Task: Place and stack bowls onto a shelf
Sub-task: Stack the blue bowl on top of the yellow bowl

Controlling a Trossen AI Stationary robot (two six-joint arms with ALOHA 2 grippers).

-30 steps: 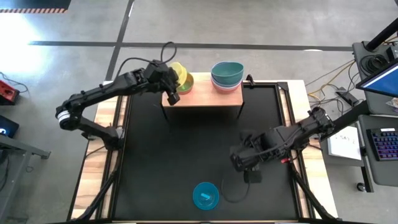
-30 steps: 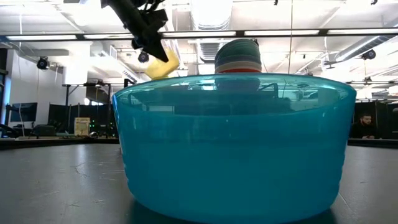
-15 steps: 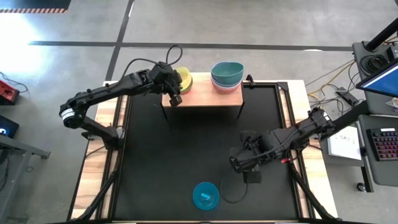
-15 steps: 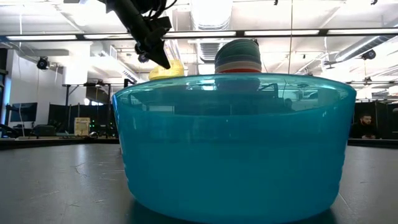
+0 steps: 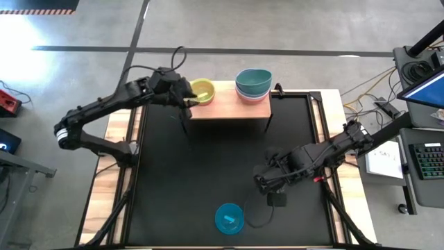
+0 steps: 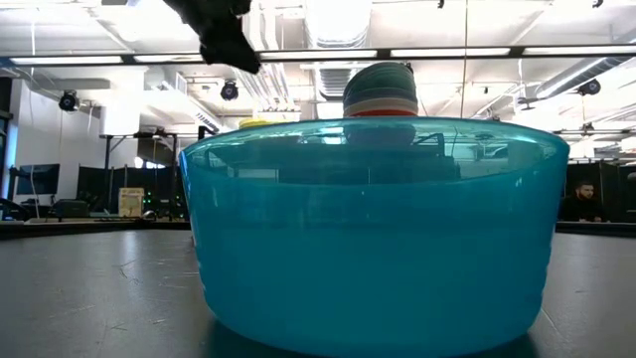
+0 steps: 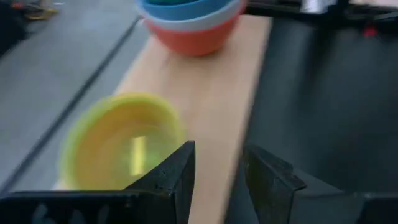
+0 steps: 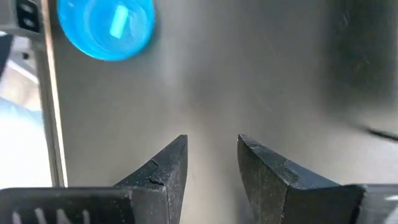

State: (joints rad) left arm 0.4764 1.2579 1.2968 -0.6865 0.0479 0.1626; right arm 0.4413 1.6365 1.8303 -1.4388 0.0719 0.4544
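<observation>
One yellow bowl [image 5: 202, 90] inside a green one sits on the shelf [image 5: 229, 108] just beyond the left gripper's [image 5: 186, 98] spread, empty jaws, while the right gripper's [image 5: 259, 182] parted jaws must next reach the bright blue bowl [image 5: 229, 218] nearby on the counter [image 5: 208, 167].

You see two dark, slim-linked arms, the left arm [image 5: 104, 107] wearing a white band at its elbow (perhaps a label), thin black cables looping above; wedge-shaped black fingers [image 7: 177, 177].

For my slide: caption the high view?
Left gripper open beside nested yellow and green bowls on shelf; bright blue bowl remains.
</observation>
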